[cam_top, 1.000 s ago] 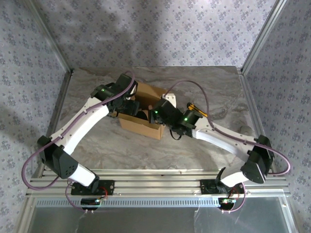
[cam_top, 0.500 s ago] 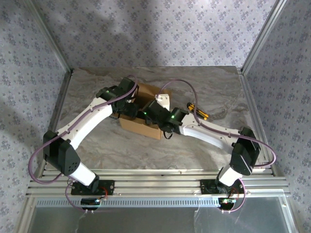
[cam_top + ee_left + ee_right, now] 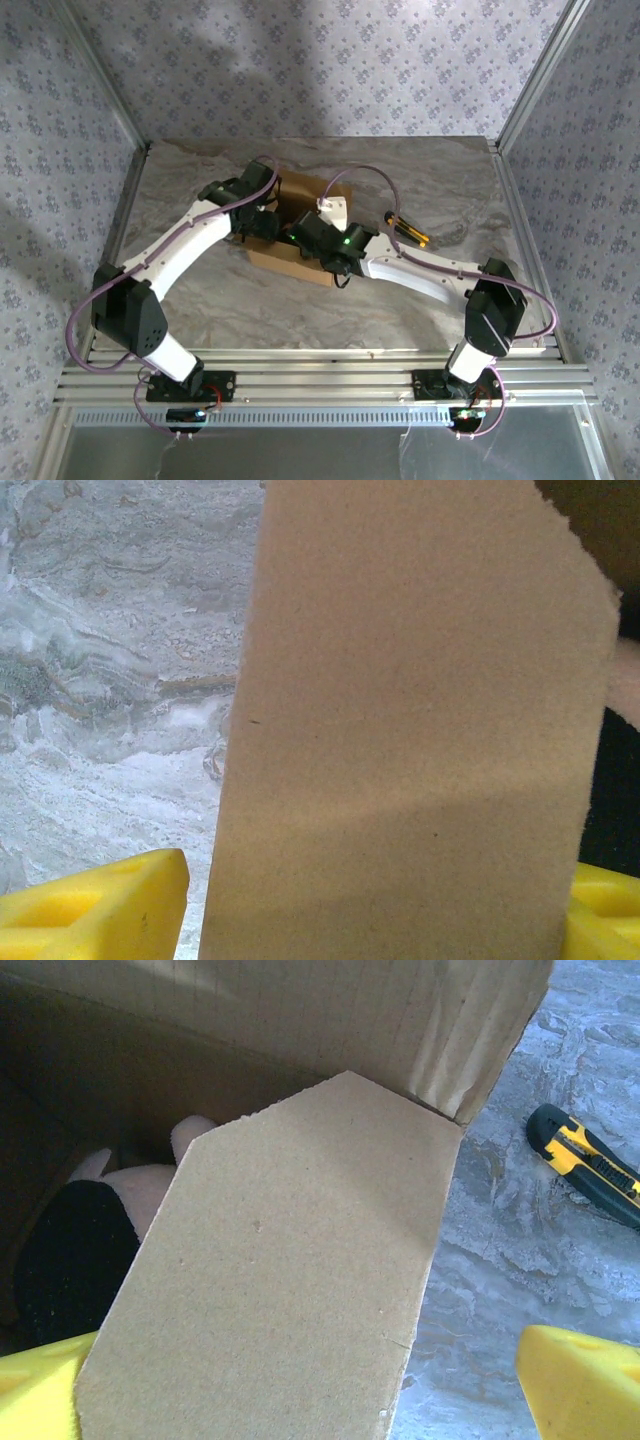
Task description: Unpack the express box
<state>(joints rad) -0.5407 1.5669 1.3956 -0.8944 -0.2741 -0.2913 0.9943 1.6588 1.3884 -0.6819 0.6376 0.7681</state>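
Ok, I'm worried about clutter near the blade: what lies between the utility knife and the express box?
Bare marble table lies between the utility knife and the nearest corner of the express box; the right wrist view shows that stretch.

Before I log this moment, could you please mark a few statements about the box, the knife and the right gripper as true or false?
1. The express box has its top open. True.
2. The utility knife lies inside the box. False: it lies on the table beside the box.
3. A plush toy sits inside the box. True.
4. The right gripper is shut. False: its jaws stand wide apart, with a cardboard flap between them.
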